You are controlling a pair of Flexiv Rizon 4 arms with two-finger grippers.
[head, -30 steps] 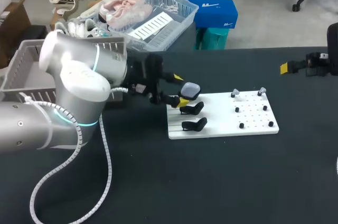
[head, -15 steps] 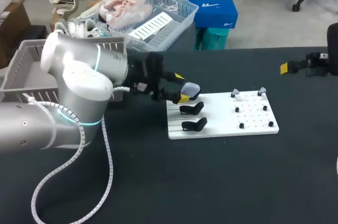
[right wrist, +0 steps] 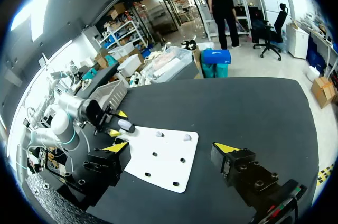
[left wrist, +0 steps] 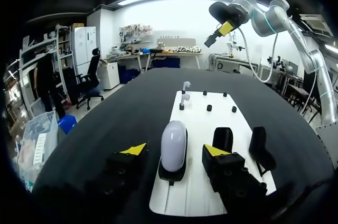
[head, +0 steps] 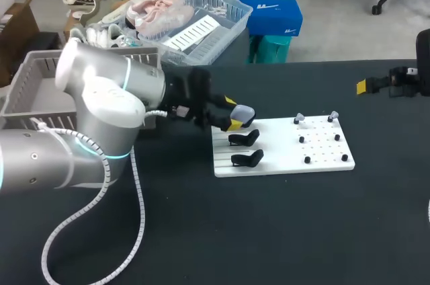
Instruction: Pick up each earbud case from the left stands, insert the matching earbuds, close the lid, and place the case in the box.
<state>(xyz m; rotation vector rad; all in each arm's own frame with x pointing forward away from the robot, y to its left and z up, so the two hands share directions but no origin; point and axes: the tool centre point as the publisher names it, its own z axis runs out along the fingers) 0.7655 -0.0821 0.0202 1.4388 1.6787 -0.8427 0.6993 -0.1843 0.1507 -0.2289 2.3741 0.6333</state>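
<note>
A pale lilac earbud case [head: 242,114] sits on the farthest black stand of the white board [head: 282,156]. My left gripper [head: 232,113] is at that case. In the left wrist view the case [left wrist: 174,145] stands between the yellow fingertips [left wrist: 133,150], with a gap showing on each side, so the gripper [left wrist: 174,152] is open. Two empty black stands [head: 245,138] lie nearer me. Two white earbuds [head: 299,119] sit on pegs at the board's far right. My right gripper [right wrist: 171,150] hangs open well right of the board, holding nothing.
A grey slatted box [head: 37,87] stands at the table's left edge behind my left arm. Small black pegs [head: 322,145] dot the board's right half. Dark tabletop [head: 269,231] stretches in front of the board.
My left gripper's fingers have drawn closer together around the case, and the arm has edged slightly toward it. The right arm has not moved.
</note>
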